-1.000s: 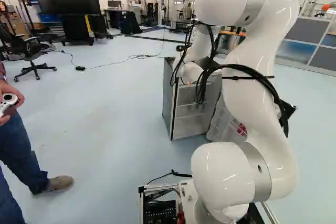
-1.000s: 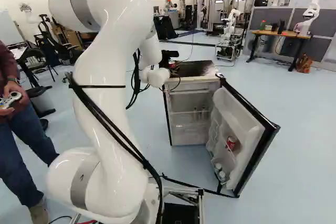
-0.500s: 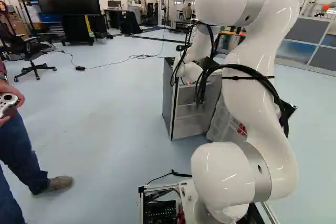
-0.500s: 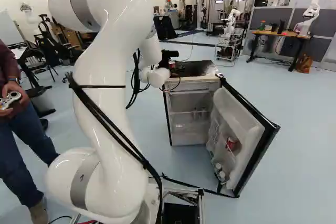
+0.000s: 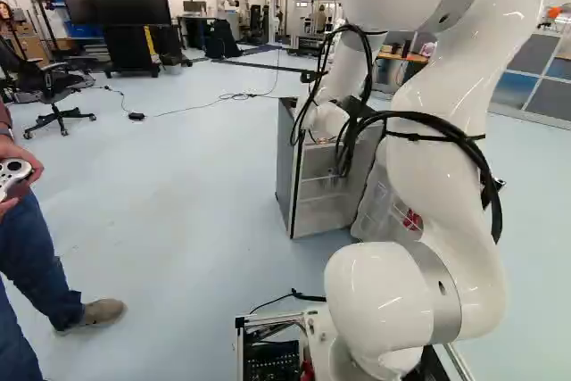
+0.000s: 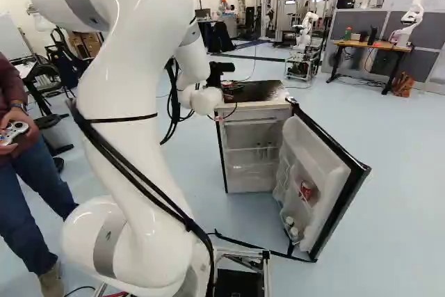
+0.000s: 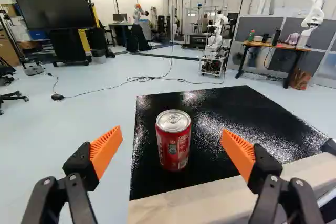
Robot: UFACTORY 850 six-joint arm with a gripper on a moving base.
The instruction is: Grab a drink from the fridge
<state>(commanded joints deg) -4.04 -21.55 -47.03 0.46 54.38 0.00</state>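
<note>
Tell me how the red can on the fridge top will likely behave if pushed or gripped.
The red can looks stiff, though a hard squeeze might dent it. Standing upright on the glossy black fridge top, it would probably slide when nudged low and could tip if pushed near its rim. Once over, its round side would likely roll.

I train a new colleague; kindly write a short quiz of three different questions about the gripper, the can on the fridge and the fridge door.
1. True or false: the gripper is shut on the red drink can ahead of it.
2. Where does this can stand? A) On the floor. B) On the black top of the fridge. C) On a chair.
3. Fill in: the fridge door stands ____.

Key: 1. False, the gripper is open; 2. B; 3. open.
</note>
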